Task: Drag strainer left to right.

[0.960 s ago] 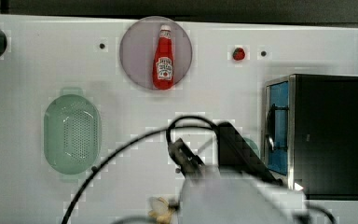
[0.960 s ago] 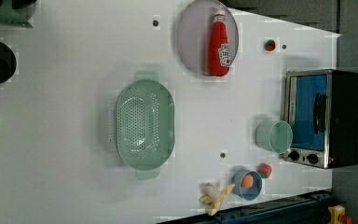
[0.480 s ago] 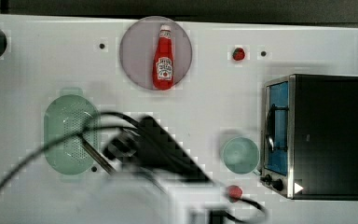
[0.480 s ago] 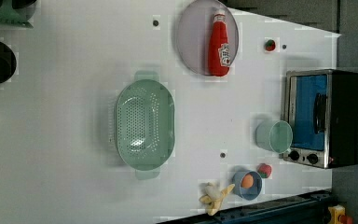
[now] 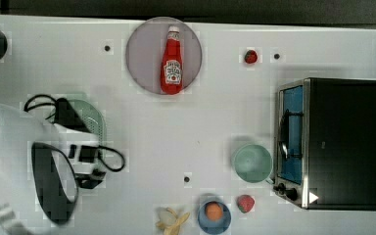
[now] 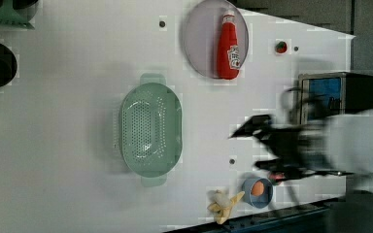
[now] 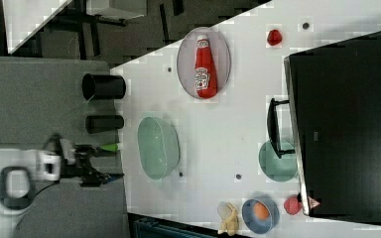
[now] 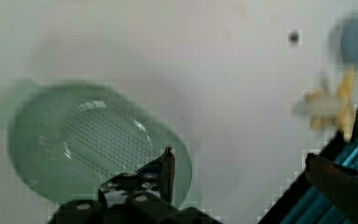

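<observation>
The strainer [image 6: 150, 128] is a pale mint-green oblong colander full of small holes, resting on the white table [image 6: 77, 97]. In the top view my arm [image 5: 29, 161] covers most of the strainer [image 5: 92, 117], leaving one rim edge showing. The wrist view has the strainer [image 8: 88, 140] just beyond my gripper [image 8: 251, 168], which is open with nothing between its fingers [image 8: 168, 163]. One finger hangs over the strainer's near rim. My gripper [image 6: 253, 148] sits to the strainer's right in the left view, blurred. In the right view the strainer [image 7: 158, 147] lies close to the table's left edge.
A ketchup bottle [image 5: 172, 61] lies on a grey plate [image 5: 142, 54]. A toaster oven [image 5: 340, 142] stands at the top view's right, with a smooth mint bowl [image 5: 252, 163] beside it. A blue bowl [image 5: 214, 215], banana peel [image 5: 172, 221] and strawberry [image 5: 245, 203] line the lower edge.
In the top view my arm has swept from the lower middle to the left and now hangs over the strainer. The strainer has not moved. The gripper stays open.
</observation>
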